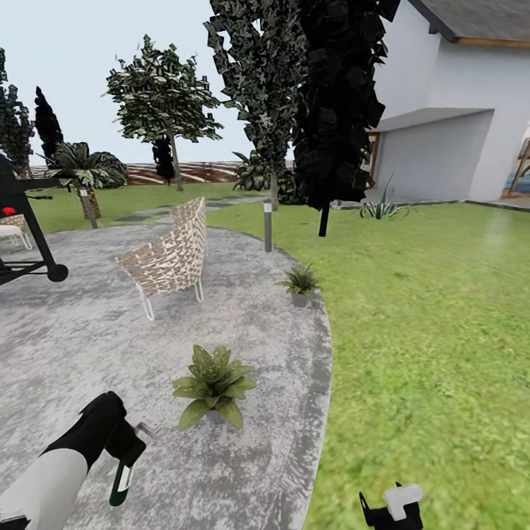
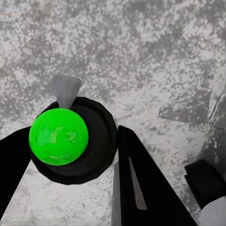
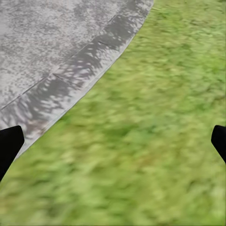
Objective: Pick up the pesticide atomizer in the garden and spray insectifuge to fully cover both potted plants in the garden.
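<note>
Left gripper (image 1: 124,471) pinching pesticide atomizer (image 2: 59,136) above patio (image 1: 73,346), near potted plant (image 1: 213,383); right gripper (image 3: 113,141) hanging spread over lawn (image 1: 427,331).

No readable txt, nos. or signs anywhere; the white label patch on the pesticide atomizer (image 1: 122,480), just beside the nearer potted plant (image 1: 213,384), is blank/too small to read.
</note>
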`<state>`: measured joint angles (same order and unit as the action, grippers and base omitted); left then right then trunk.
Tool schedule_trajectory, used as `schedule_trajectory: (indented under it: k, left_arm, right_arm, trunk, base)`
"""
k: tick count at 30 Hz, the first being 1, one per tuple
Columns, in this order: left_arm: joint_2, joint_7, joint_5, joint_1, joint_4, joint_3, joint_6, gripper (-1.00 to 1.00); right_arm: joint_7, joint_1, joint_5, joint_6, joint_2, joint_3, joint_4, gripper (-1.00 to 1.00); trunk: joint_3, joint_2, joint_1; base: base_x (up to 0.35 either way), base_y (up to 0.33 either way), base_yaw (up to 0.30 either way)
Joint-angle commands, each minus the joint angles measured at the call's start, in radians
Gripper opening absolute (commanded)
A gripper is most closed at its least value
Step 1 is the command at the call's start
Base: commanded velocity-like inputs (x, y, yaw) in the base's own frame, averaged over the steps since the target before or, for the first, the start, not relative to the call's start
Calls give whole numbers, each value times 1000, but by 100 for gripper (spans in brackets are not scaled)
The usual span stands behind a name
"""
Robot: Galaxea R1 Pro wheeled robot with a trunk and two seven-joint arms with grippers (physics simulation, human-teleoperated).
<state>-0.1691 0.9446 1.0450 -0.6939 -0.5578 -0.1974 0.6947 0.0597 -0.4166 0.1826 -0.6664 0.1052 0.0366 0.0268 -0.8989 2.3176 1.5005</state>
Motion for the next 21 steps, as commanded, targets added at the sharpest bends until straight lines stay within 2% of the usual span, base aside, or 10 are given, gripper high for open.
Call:
schedule_trajectory:
  k: [1, 2, 4, 6, 7, 12, 17, 21]
  left_arm:
    - [2, 15, 7, -1, -1, 16, 5, -100]
    - [2, 31, 7, -1, -2, 38, 5, -100]
    - [1, 103, 10, -2, -9, 114, 8, -100]
    - [1, 174, 11, -4, -15, 190, 46, -100]
    - [2, 188, 12, -12, -16, 208, 72, -100]
    - [0, 205, 19, -57, -15, 226, 119, -100]
    - [1, 206, 56, -55, -13, 228, 123, -100]
    - [0, 206, 67, -53, -9, 227, 123, -100]
  right_arm:
    - [6, -1, 6, -2, 0, 3, -1, 100]
    - [6, -1, 6, -2, 0, 3, -1, 100]
    - [6, -1, 6, -2, 1, 3, -1, 100]
    - [6, -1, 6, -2, 1, 3, -1, 100]
    - [6, -1, 6, -2, 1, 3, -1, 100]
    - [6, -1, 6, -2, 1, 3, -1, 100]
    - [6, -1, 6, -2, 1, 2, -1, 100]
    - [6, -1, 6, -2, 1, 2, -1, 100]
  trunk:
    - [-1, 0, 0]
    - [-1, 0, 0]
    - [-1, 0, 0]
    - [-1, 0, 0]
    - [-1, 0, 0]
    - [-1, 0, 0]
    - [-1, 0, 0]
    - [-1, 0, 0]
  base:
    - [6, 5, 10]
    - [4, 3, 6]
    - [2, 1, 3]
    - [0, 0, 1]
    - [0, 0, 0]
    - [65, 9, 0]
    - [304, 63, 0]
    - [332, 28, 0]
